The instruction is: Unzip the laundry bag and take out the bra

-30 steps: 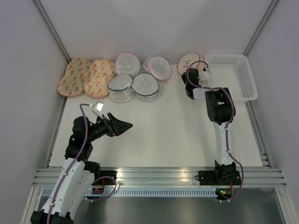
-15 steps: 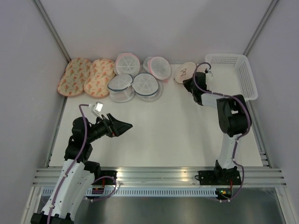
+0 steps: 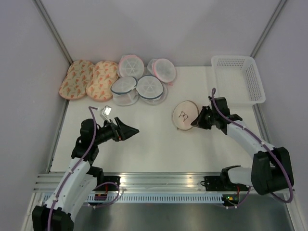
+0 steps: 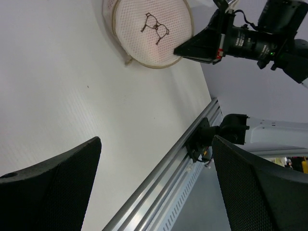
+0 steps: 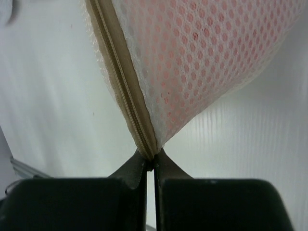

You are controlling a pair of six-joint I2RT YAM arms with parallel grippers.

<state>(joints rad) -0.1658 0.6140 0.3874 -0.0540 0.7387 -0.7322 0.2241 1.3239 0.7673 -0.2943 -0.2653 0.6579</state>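
The laundry bag (image 3: pixel 185 115), a round peach mesh pouch with a black scribble, is held tilted over the middle-right of the table. My right gripper (image 3: pixel 197 121) is shut on its right rim. In the right wrist view the fingertips (image 5: pixel 149 161) pinch the beige zipper tape (image 5: pixel 125 91) at the bag's edge, and the zipper looks closed. The bra shows only as pink fabric (image 5: pixel 202 43) through the mesh. My left gripper (image 3: pixel 126 131) hangs open over the left of the table, well apart from the bag. In the left wrist view, nothing is between my left gripper's fingers (image 4: pixel 156 139); the bag (image 4: pixel 151 31) is far ahead.
A white plastic basket (image 3: pixel 253 82) stands at the back right. Two orange-patterned oval pouches (image 3: pixel 89 79) and several white round mesh pouches (image 3: pixel 139 79) line the back left. A metal rail (image 3: pixel 163 180) runs along the near edge.
My right gripper closed on the bag's rim and carried it from the back, beside the basket, forward to the middle of the table. The left arm shifted only slightly.
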